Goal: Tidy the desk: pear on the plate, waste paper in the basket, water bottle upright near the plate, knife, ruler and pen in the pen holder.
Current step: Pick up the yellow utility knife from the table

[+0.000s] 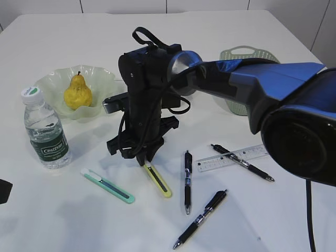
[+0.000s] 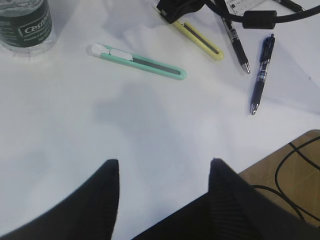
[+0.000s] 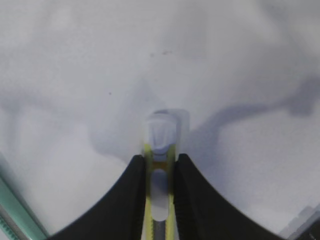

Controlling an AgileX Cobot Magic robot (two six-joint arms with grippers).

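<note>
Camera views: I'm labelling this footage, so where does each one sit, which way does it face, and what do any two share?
Exterior: raised at the desk's near edge, slanting down; the right arm fills its right side.
Left wrist: above the desk, facing down; open left gripper at bottom, green knife ahead.
Right wrist: close above the desk, facing down; right gripper shut on the yellow knife.
Shared: exterior and left wrist both show both knives and the water bottle.
</note>
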